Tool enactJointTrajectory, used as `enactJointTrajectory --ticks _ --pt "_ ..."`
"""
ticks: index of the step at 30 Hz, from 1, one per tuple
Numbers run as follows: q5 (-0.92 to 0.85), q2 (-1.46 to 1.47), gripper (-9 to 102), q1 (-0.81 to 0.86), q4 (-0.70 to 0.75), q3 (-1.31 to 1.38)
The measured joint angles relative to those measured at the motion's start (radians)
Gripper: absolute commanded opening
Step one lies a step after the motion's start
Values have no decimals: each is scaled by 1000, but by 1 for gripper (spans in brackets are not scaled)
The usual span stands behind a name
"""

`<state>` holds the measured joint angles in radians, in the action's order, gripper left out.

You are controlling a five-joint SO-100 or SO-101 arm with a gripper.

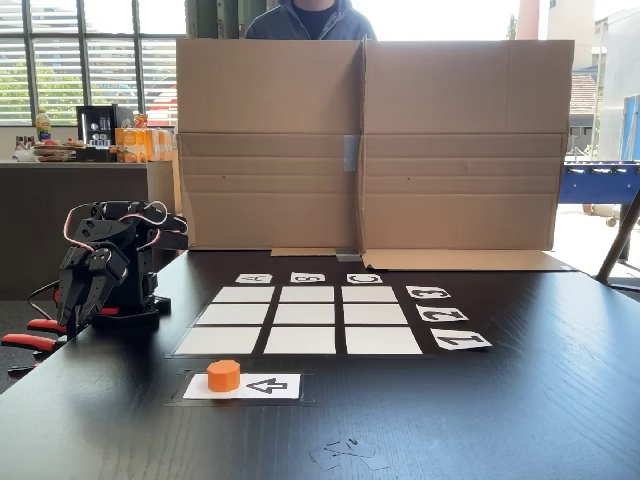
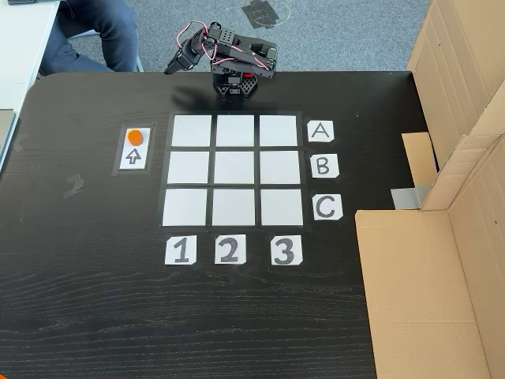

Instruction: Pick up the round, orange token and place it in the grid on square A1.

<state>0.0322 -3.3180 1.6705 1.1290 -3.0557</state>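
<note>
Token sits on the arrow card, just left of the grid in the top-down fixed view. Your gripper hangs folded by the base; jaws part open. Reach over, drop straight onto it.

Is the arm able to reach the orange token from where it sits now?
Probably yes. The token stands on the arrow card beside the grid, near the folded arm. Nothing stands between them on the table.
</note>
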Motion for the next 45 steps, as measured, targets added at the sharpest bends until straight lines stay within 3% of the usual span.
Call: enactJointTrajectory --ticks 5,18,32,45 --pt "-199 64 15 38 -9 0" --pt "-242 209 15 40 -11 69" --pt "-250 663 16 40 49 509" --pt "-281 1135 22 -15 288 1062"
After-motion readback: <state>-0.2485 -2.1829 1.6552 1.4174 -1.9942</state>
